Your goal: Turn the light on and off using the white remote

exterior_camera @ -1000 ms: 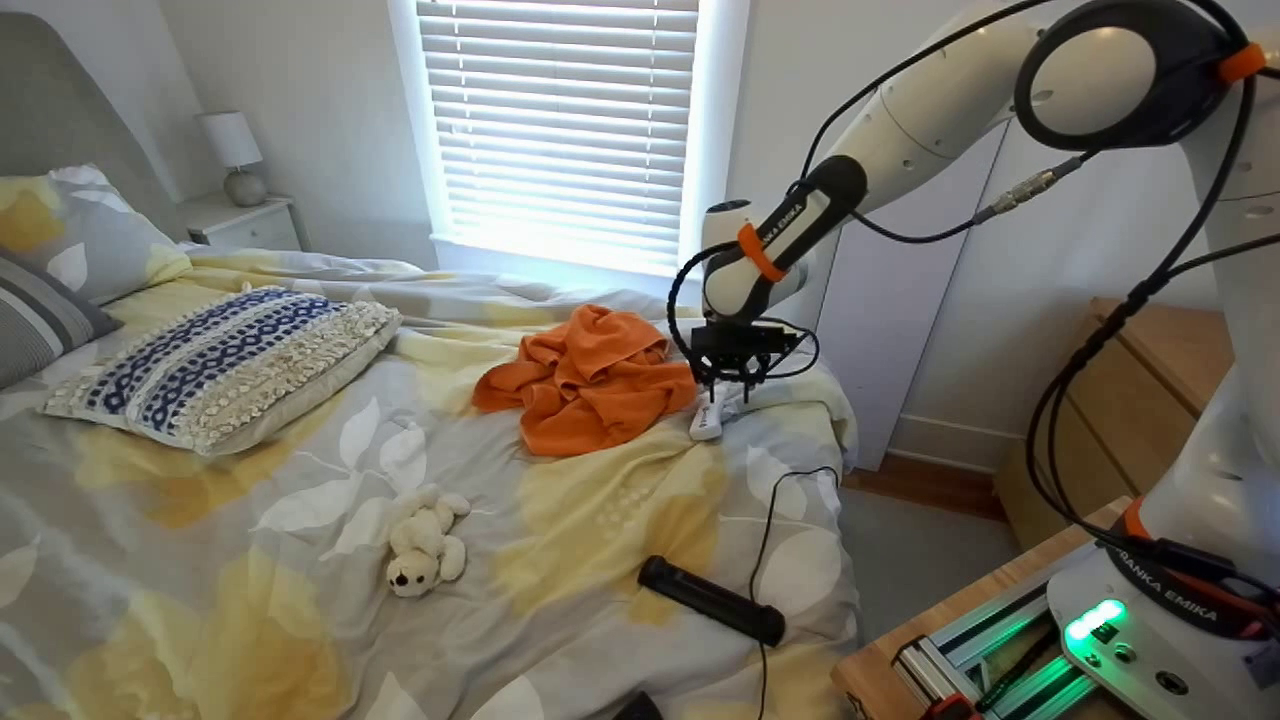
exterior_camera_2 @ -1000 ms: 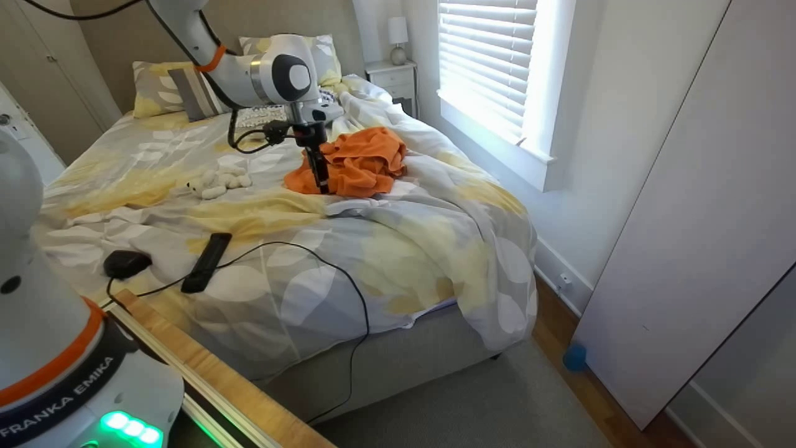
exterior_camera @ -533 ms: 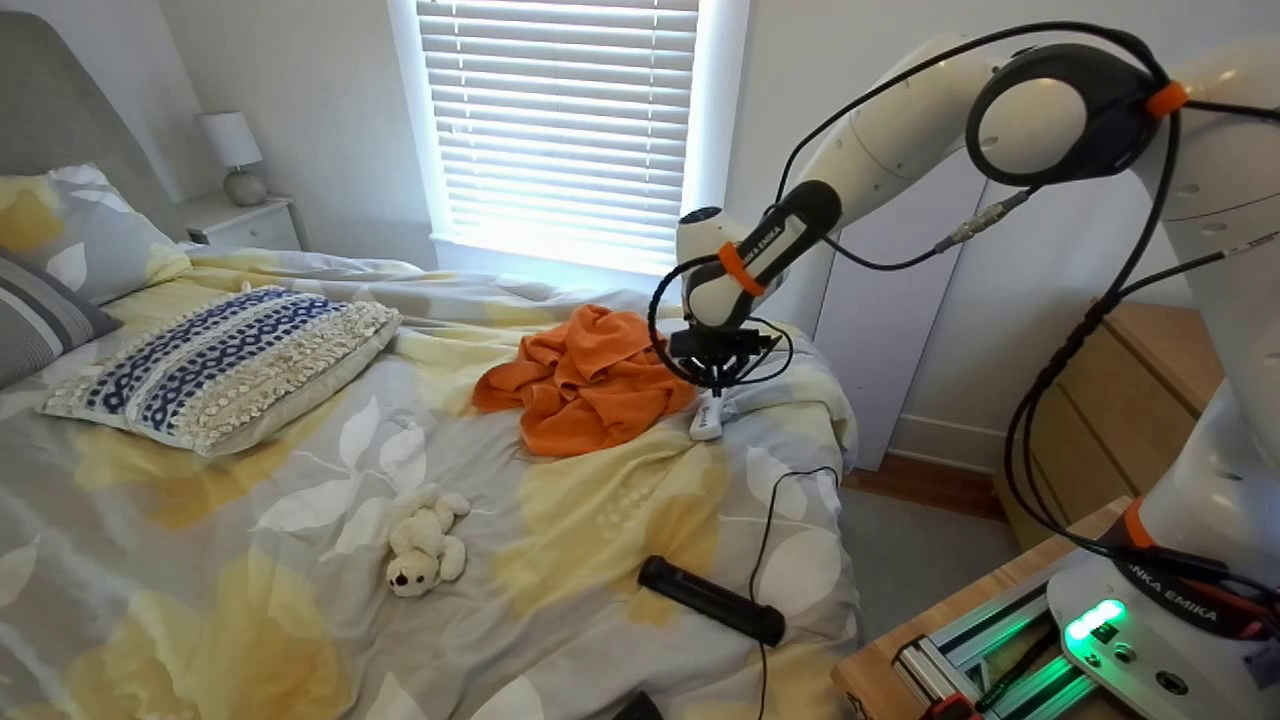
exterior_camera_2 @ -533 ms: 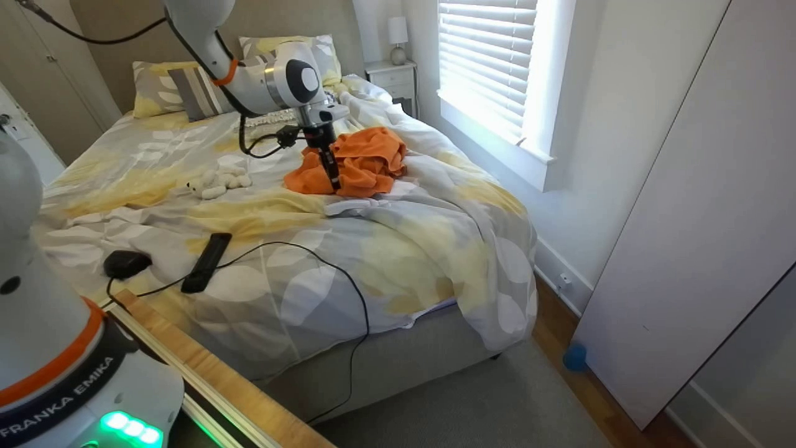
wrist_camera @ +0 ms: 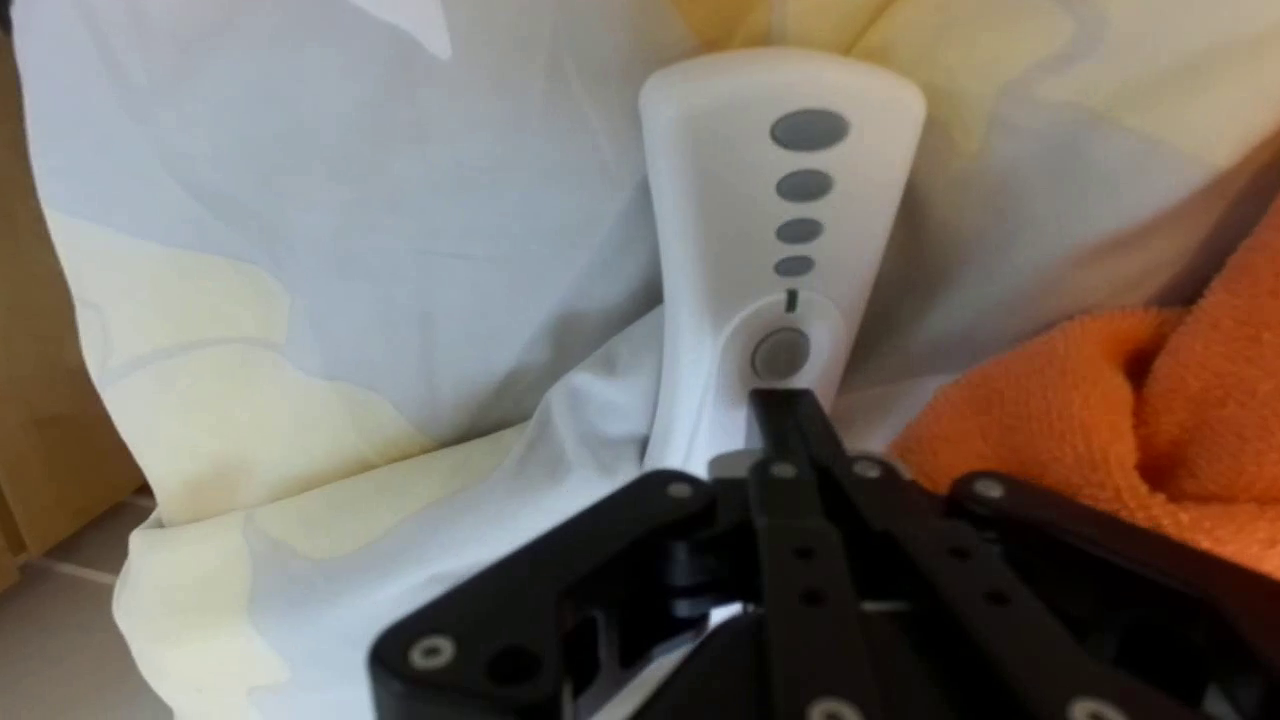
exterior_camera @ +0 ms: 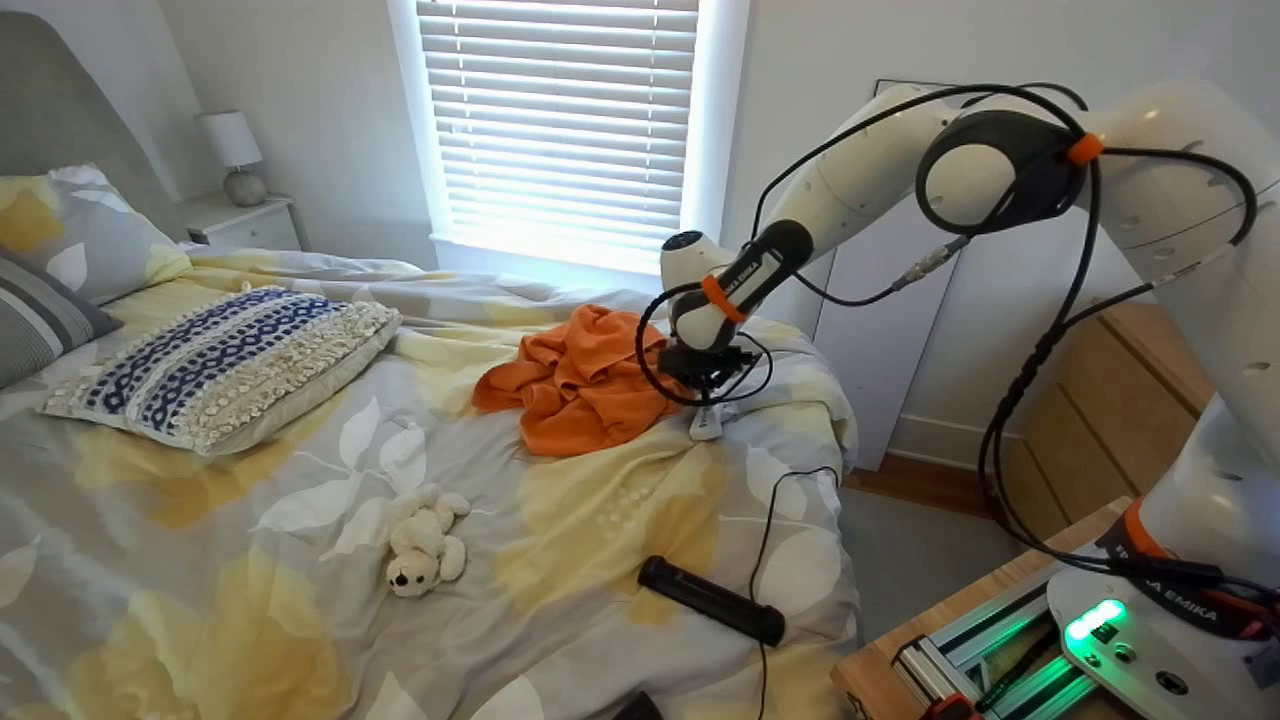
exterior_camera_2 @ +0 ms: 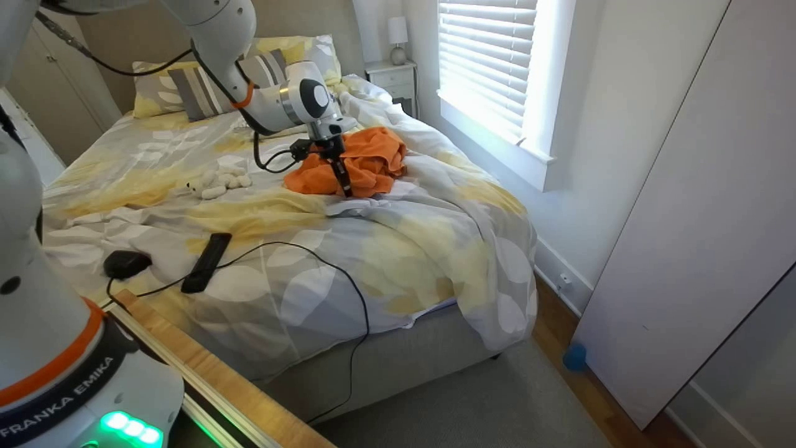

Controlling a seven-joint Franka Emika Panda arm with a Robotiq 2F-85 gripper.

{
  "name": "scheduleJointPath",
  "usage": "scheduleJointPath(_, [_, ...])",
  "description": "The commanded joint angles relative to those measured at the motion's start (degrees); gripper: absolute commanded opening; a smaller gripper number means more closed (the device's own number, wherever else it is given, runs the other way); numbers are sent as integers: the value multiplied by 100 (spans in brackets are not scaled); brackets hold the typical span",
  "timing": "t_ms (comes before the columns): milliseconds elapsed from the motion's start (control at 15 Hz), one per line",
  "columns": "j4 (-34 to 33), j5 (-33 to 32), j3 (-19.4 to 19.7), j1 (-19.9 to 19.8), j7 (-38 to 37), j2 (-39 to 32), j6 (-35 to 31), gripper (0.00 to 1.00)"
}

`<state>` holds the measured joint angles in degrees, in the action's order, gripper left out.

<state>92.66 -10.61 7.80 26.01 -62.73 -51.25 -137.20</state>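
The white remote (wrist_camera: pixel 700 200) lies face up on the bed, with a column of grey oval buttons and a round button (wrist_camera: pixel 781 354) below them. My gripper (wrist_camera: pixel 783 398) is shut with nothing between its fingers. In the wrist view its tips appear just below the round button and cover the remote's lower part; whether they touch it I cannot tell. The remote (exterior_camera: pixel 706 427) also shows in an exterior view, partly under the gripper. As for the light, a white-shaded table lamp (exterior_camera: pixel 232 140) stands on the nightstand; I cannot tell whether it is lit.
A crumpled orange cloth (exterior_camera: pixel 585 385) lies right beside the remote. Elsewhere on the bed are a plush toy (exterior_camera: pixel 425 545), a black bar-shaped object (exterior_camera: pixel 712 600), a thin black cable (exterior_camera_2: pixel 311 251) and a patterned pillow (exterior_camera: pixel 225 365). The bed's edge falls away near the remote.
The fingers stood apart one second ago and have come together. The arm has lowered the gripper toward the remote, moving slightly left in an exterior view. The remote stays in place.
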Motion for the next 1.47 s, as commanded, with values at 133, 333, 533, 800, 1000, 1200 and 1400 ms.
scheduleJointPath(133, [-528,-53,-15,-12,-133,-411,46,0])
scheduleJointPath(333, [-576,-12,-35,-29,-112,-413,145,0])
scheduleJointPath(533, [-621,6,-49,-42,-99,-411,309,0])
scheduleJointPath(800, [-683,69,-141,-118,-55,-428,631,0])
scheduleJointPath(1000, [-723,75,-193,-152,-47,-435,672,0])
scheduleJointPath(1200, [-731,81,-225,-167,-36,-425,667,0])
scheduleJointPath(1400, [-726,105,-270,-197,-18,-425,707,0])
